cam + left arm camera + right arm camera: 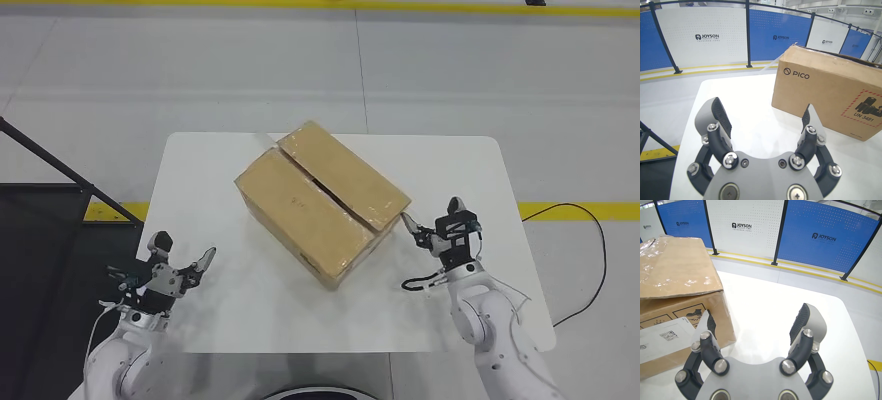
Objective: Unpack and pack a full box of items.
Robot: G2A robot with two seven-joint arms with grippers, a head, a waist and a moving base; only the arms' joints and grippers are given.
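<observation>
I am holding my left gripper [185,250] wide open and empty. The box [320,200] is sitting mid-table [450,170], flaps shut. My right gripper [433,215] is hovering open and empty by its corner. Judgement: unpacking not yet begun.

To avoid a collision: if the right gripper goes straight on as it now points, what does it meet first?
Likely nothing: ahead lies bare table, then its far edge. The cardboard box stands beside that line, so the nearer finger of the right gripper might graze its corner.
</observation>
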